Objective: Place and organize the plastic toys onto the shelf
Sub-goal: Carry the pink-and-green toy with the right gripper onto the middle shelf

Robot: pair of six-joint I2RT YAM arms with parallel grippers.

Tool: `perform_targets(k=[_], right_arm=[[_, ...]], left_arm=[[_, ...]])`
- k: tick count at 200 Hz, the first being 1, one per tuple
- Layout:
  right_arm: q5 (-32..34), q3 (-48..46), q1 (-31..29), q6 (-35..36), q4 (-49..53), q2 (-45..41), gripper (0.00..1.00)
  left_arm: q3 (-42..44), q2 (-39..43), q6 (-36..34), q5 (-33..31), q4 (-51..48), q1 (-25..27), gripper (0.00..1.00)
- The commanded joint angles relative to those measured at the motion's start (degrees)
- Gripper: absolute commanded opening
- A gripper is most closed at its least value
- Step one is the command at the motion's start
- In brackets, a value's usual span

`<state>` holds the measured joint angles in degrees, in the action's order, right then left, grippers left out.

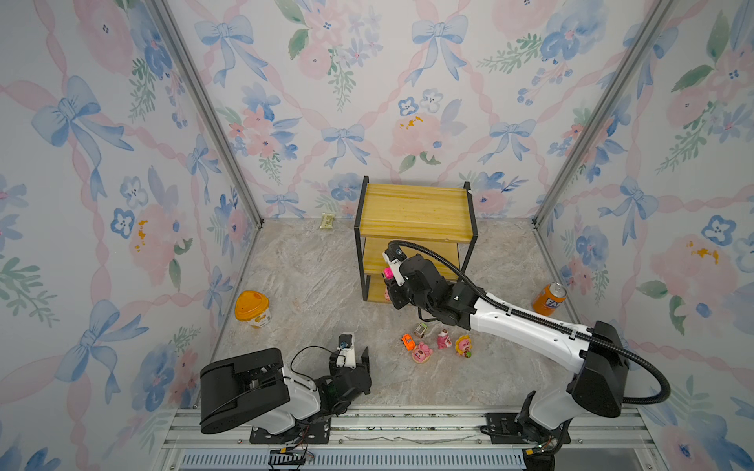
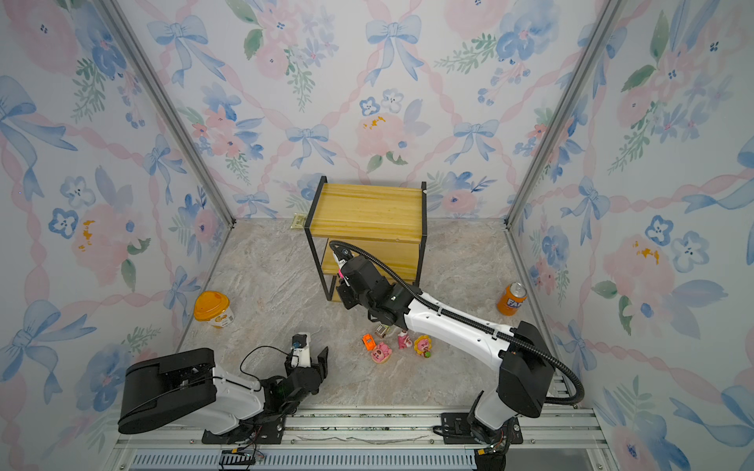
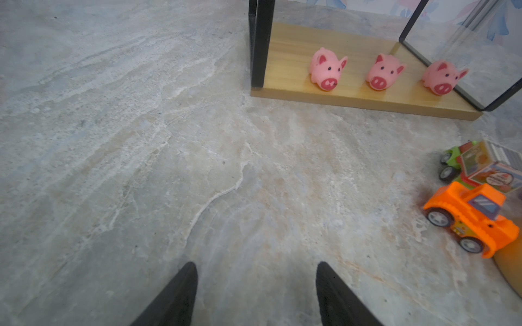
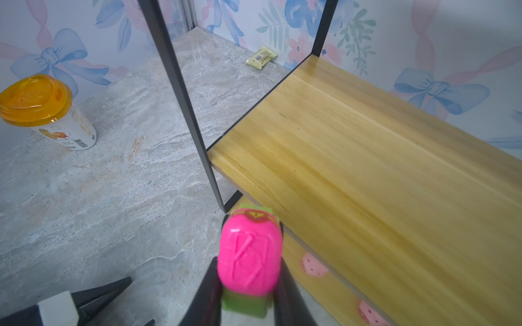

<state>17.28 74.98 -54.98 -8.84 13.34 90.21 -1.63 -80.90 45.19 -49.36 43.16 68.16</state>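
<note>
Placement step in progress: the right claw (image 4: 248, 266) is pinching the pink-green car (image 4: 250, 242) at the front corner post of the shelf (image 4: 367, 169), level with its middle board. By judgement, the next move calls for carrying the car inward over that board, then releasing. The left claw (image 3: 255, 271) is hanging spread and empty over the counter (image 3: 141, 169).

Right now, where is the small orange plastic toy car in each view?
In a top view: small orange plastic toy car, in front of the yellow wooden black-framed shelf.
In a top view: the car, same spot.
Left wrist: beside the grey-green toy car.
Right wrist: not in it.
Landmark: the shelf.
</note>
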Motion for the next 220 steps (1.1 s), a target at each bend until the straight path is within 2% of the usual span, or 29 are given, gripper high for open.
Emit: perform_targets(k=[1,77,220], right_arm=[[2.91,-1.00,-0.81,1.47,-4.93,1.13,0.22],[7.03,-2.10,-2.23,2.51,-15.22,6.43,0.23],[11.95,-5.11,-1.27,5.62,-28.74,9.60,0.23]], left_arm=[[0.67,-1.62,-0.26,1.18,-1.42,-0.47,0.68],[1.03,-1.57,-0.79,0.89,-1.14,-0.47,0.68],[0.84,-3.33,-0.45,0.46,-0.44,-0.59,0.68]])
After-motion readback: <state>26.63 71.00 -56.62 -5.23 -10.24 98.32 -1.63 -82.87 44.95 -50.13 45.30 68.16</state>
